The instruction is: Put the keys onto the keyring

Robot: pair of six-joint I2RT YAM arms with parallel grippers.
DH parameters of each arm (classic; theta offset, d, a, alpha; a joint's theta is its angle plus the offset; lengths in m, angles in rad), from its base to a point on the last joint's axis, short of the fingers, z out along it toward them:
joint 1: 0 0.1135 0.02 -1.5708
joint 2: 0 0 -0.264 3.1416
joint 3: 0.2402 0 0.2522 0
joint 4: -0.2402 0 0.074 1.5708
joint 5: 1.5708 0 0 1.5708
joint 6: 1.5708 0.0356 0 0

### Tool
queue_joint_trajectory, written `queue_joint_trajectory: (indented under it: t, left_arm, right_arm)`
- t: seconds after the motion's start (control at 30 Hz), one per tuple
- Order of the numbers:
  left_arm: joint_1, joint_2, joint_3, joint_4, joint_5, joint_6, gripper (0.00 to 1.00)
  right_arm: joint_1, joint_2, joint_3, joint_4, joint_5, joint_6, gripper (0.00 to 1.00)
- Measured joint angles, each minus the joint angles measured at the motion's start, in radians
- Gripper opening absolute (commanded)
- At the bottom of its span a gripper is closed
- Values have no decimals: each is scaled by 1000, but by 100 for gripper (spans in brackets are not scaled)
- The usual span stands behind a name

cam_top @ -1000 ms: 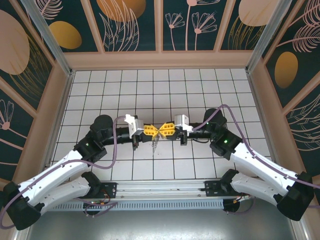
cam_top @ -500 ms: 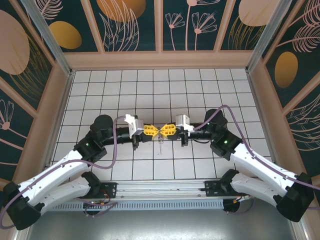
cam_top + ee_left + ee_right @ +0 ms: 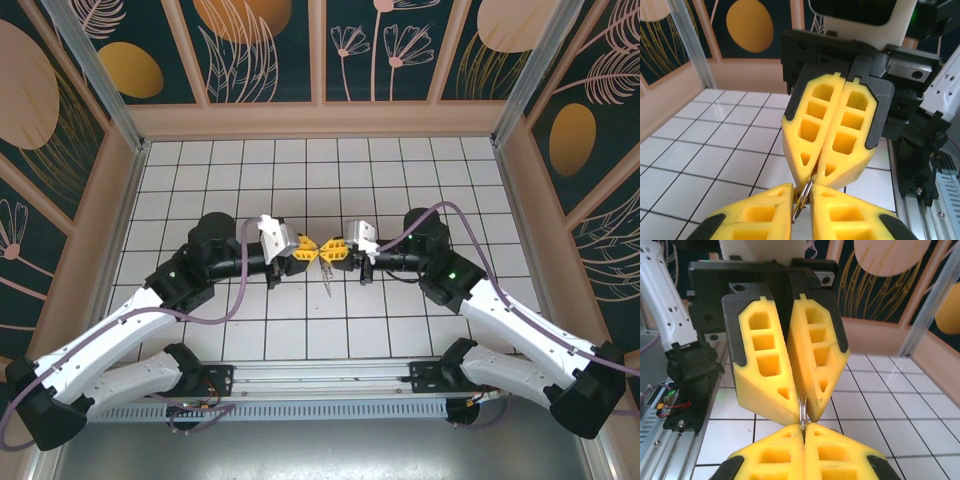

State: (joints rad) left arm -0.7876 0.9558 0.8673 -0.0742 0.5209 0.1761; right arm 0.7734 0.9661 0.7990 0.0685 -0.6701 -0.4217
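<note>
right gripper: closed tight on keyring | left gripper: tip-to-tip with right, 2 fingers a crack apart around keyring, grip unclear

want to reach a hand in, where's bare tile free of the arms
Free: the far tile rows along the back wall; the near tiles between left arm and right arm, ahead of the rail. Crowded: mid-table, where left gripper and right gripper meet on the keyring.
</note>
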Motion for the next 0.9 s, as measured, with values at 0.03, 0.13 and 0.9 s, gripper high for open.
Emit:
queue_joint_trajectory:
  t: [0.03,0.13,0.9]
  left_arm:
    - [0,7,5,-14,-8,7,11]
    - [0,22,12,-49,-18,27,4]
    - [0,-39,-121,145,23,-61,0]
  right_arm:
    - [2,5,8,-23,15,-10,0]
    - [8,15,23,-76,40,-29,0]
    - [20,8,37,-114,48,-44,11]
